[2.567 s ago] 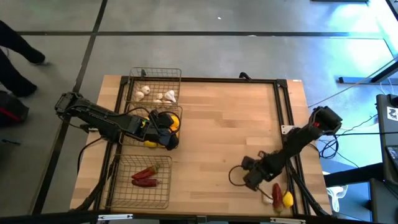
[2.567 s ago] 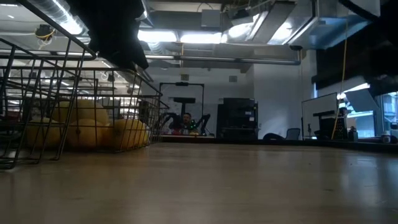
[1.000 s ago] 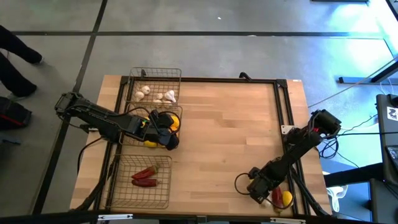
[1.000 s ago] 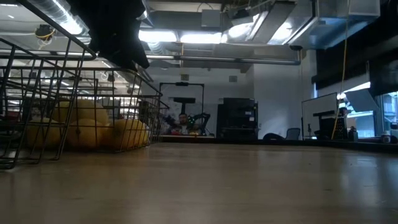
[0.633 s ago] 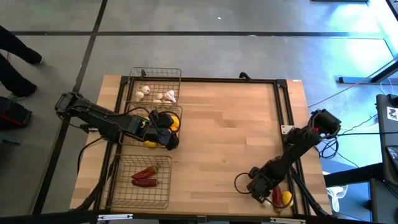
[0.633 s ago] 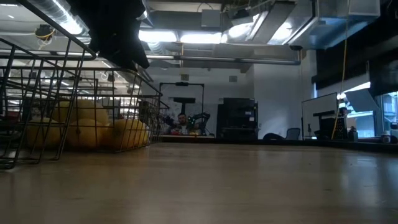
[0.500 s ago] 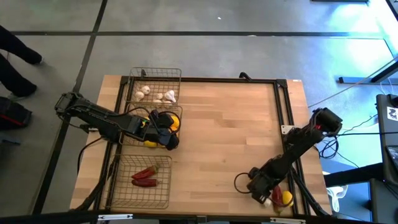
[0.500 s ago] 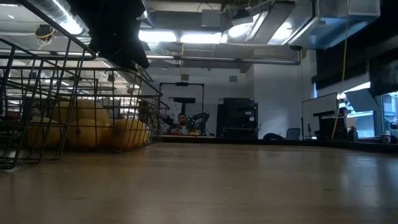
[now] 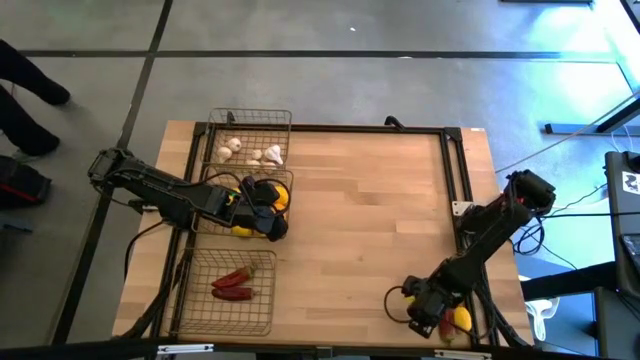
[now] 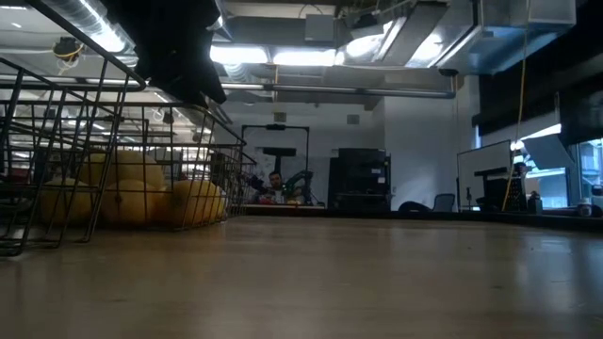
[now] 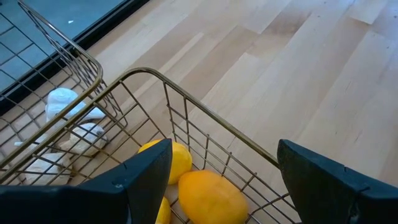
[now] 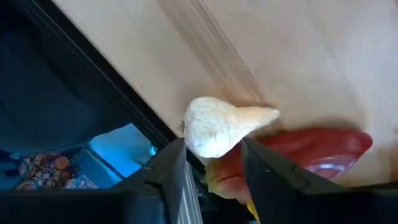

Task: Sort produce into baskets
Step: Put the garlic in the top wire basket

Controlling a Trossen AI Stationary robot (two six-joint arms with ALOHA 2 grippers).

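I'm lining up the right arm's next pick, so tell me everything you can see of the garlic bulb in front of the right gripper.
The garlic bulb is whitish and papery, one rounded end tapering to a pointed tip. It lies on its side on the wooden table near the front right corner, close to the dark edge frame. A red chili pepper lies against it. The right gripper has its fingers above it, not visibly clamped.

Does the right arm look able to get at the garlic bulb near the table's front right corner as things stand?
Probably yes. The right gripper hovers just above the garlic bulb, fingers partly open. A red chili pepper touches the bulb and could get caught up.
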